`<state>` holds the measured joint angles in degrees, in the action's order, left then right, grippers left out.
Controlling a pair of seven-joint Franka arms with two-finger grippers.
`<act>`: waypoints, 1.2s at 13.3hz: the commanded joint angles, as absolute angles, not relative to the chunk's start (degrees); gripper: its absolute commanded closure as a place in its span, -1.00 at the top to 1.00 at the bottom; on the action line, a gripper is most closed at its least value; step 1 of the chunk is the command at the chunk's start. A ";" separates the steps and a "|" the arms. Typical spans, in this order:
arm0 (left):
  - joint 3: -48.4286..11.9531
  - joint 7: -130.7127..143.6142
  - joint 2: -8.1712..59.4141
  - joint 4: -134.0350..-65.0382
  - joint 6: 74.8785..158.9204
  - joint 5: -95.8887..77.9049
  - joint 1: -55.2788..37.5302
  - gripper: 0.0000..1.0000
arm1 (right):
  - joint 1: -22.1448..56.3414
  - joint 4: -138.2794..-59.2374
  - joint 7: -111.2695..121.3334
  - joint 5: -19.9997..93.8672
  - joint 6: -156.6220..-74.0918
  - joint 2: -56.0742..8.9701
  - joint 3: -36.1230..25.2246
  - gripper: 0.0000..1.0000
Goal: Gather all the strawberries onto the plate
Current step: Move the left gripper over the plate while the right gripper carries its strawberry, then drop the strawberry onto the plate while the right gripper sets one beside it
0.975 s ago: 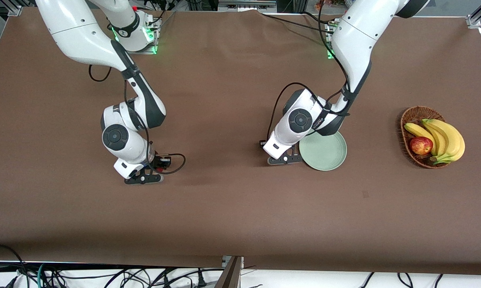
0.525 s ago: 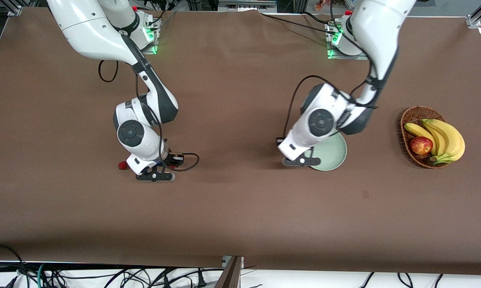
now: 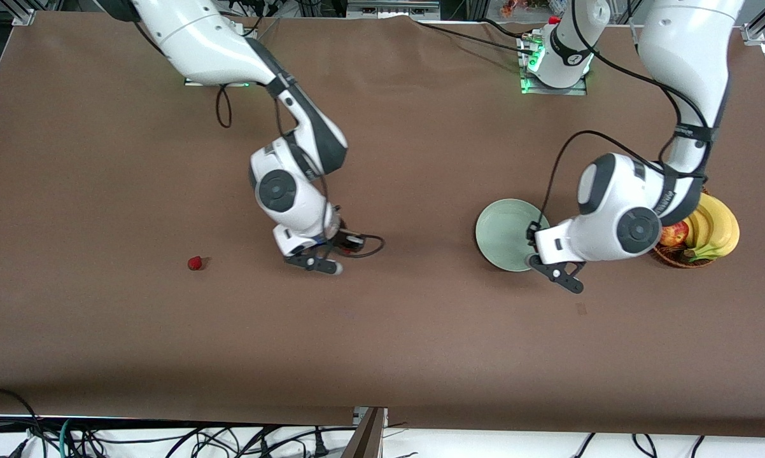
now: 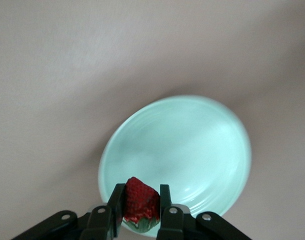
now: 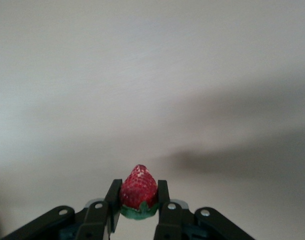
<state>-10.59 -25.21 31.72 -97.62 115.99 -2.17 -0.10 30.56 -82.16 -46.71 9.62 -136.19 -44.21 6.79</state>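
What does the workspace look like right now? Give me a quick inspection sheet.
Surface: brown table, no spills seen.
Job's things: plate holds nothing; one strawberry lies loose toward the right arm's end of the table.
Clutter: basket with bananas and an apple.
Grippers: left tool shut on a berry at the plate's edge; right tool shut on a second berry over bare table.
Cables: loops at both wrists; a bundle below the table's near edge.
Surroundings: metal frames and equipment beyond the table.

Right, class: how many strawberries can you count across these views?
3. One strawberry is clamped in the left gripper over the plate, one in the right gripper, one lies on the table toward the right arm's end.
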 commanded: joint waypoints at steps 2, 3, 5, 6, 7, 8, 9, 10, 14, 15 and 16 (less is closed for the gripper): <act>-11.60 -31.64 34.54 -98.00 116.54 -2.46 1.05 -0.17 | 37.68 -69.11 -59.21 13.17 -145.25 -53.86 7.73 -0.83; -11.69 -31.64 34.72 -98.00 116.54 -2.46 1.05 0.08 | 39.27 -66.21 -61.41 13.62 -147.55 -56.05 8.52 -0.83; -11.69 -31.82 34.45 -98.00 116.19 -2.46 0.79 1.00 | 43.05 -60.93 -66.16 13.62 -151.77 -60.01 9.40 -0.80; -11.78 -31.73 34.28 -97.82 116.19 -2.46 0.53 1.00 | 44.46 -60.21 -68.01 13.62 -154.57 -60.81 9.40 -0.80; -11.86 -31.64 33.93 -97.82 116.02 -2.46 0.53 1.00 | 45.69 -60.21 -69.25 13.62 -157.47 -60.99 9.40 -0.80; -11.87 -31.64 33.49 -97.74 115.67 -2.46 0.61 1.00 | 46.49 -60.29 -69.95 13.54 -158.11 -61.00 9.40 -0.80; -11.87 -31.64 32.88 -97.73 115.06 -2.46 0.96 1.00 | 46.49 -60.55 -69.53 13.19 -157.85 -60.74 9.14 -0.80; -11.87 -31.38 32.18 -97.47 113.83 -2.46 1.05 1.00 | 45.80 -60.64 -68.74 12.75 -157.50 -60.56 8.97 -0.80; -11.87 -31.11 30.94 -96.94 111.71 -2.55 2.11 1.00 | 41.75 -61.00 -64.78 4.67 -146.54 -60.03 8.26 -0.80; -11.87 -31.11 30.94 -96.77 111.62 -2.72 2.20 1.00 | 41.75 -61.00 -64.60 2.92 -145.12 -59.77 8.26 -0.80; -11.87 -31.20 30.94 -96.85 111.62 -3.59 2.20 1.00 | 41.75 -61.08 -64.69 1.25 -144.41 -59.77 8.26 -0.80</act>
